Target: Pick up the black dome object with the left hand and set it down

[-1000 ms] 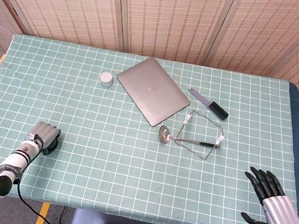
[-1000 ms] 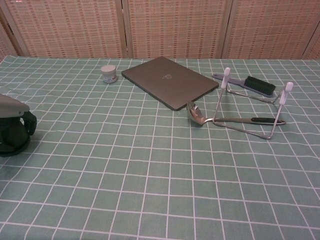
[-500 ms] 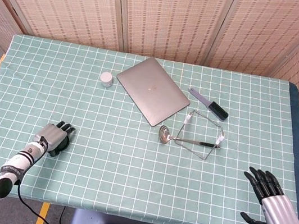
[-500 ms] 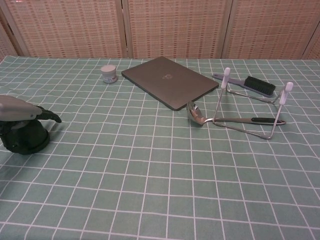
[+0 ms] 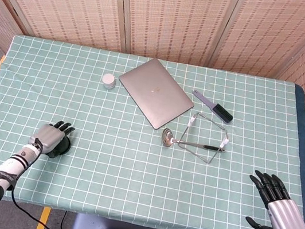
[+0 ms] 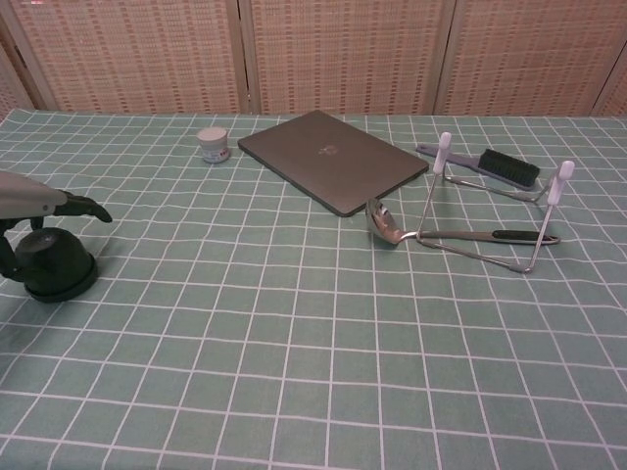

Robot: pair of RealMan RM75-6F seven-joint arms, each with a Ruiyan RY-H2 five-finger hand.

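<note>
The black dome object (image 6: 59, 264) stands on the green checked cloth at the near left; in the head view only a sliver of the dome (image 5: 62, 147) shows beside the hand. My left hand (image 6: 37, 203) hovers just above it, fingers stretched out flat and apart, and holds nothing. From the head camera the left hand (image 5: 51, 136) covers most of the dome. My right hand (image 5: 276, 205) hovers above the near right corner of the table, fingers spread and empty; the chest view does not show it.
A closed grey laptop (image 6: 331, 160) lies at the back centre, a small white jar (image 6: 213, 144) to its left. A ladle (image 6: 392, 227) lies under a wire rack (image 6: 495, 211), with a black brush (image 6: 495, 164) behind. The table's front edge (image 5: 124, 219) is close to both hands.
The left hand carried the dome a little to the right, let go of it and straightened its fingers above it. The right hand has not moved.
</note>
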